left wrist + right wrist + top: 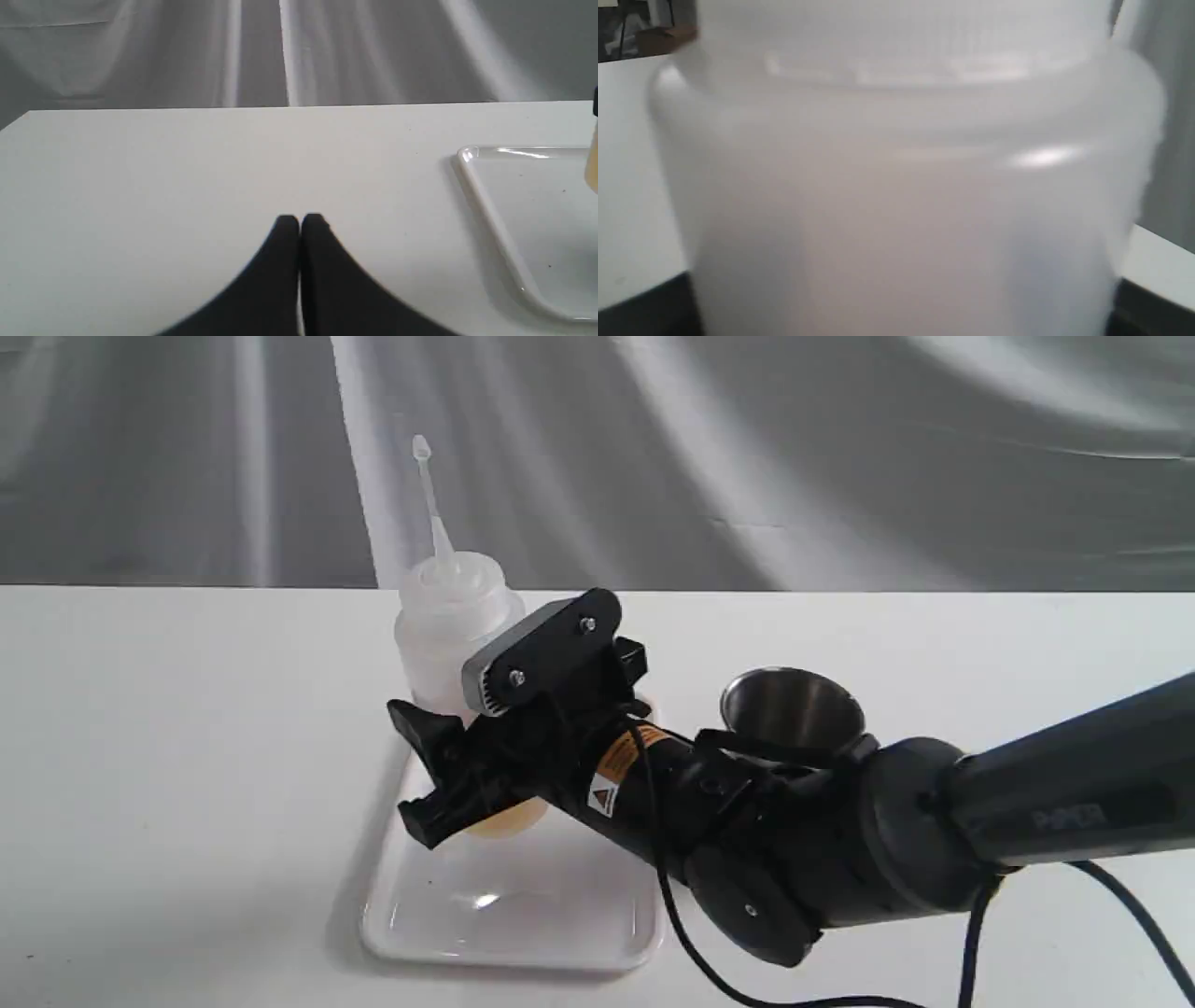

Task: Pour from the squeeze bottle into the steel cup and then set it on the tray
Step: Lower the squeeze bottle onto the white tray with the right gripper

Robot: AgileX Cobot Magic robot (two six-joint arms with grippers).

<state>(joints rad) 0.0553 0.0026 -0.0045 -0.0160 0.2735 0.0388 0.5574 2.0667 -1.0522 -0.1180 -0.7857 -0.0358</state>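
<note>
1. Frosted plastic with a shallow layer of amber liquid at the bottom: the squeeze bottle [448, 616] is held upright over the far end of the tray [560, 905], nozzle pointing straight up. Its base is still above the tray's floor.
2. White and glossy, the tray lies toward the near edge of the table [140, 756].
3. Brushed metal, the steel cup [794, 709] stands upright on the table off the tray's far right corner, near it but apart, partly hidden by the right arm. Its inside reads dark, so I cannot tell whether it holds liquid.
4. The right tool [457, 728] reaches in from the right with a finger on each side of the bottle's body. Both appear pressed against it, so I judge it clamped on the bottle.
5. The left tool [299, 224] has its fingers together, gripping nothing, over the table to the left of the tray.
6. The bottle is upright above the tray rather than tipped at the cup, and low on liquid — pouring looks done and placing nearly so. What remains is lowering it onto the tray, letting go and drawing the arm clear without toppling the bottle.
</note>
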